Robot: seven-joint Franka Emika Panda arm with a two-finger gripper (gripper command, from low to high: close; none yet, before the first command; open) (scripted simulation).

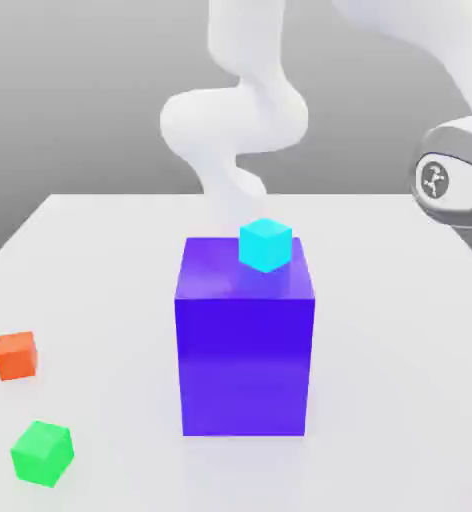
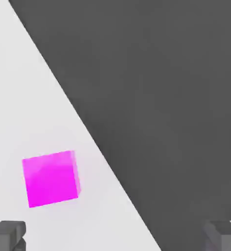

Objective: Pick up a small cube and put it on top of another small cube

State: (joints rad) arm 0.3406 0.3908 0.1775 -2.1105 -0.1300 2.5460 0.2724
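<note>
Gripper [image 2: 115, 238] stood fully open, holding nothing, fingertips [image 2: 7, 234] wide apart above the white table [image 2: 19, 98] near its edge. Magenta cube [image 2: 51, 178] sat on the table just ahead of the fingers, untouched. Cyan cube [image 1: 266, 244] rested atop the tall blue block [image 1: 245, 350]; orange cube [image 1: 16, 355] and green cube [image 1: 42, 452] lay apart at the exterior view's left.

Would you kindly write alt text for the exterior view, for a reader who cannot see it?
A tall blue block stands mid-table with a small cyan cube on top, near the back edge of its top face. On the white table, a small orange cube and a green cube lie apart at the view's left, with the white robot arm behind the block.
</note>
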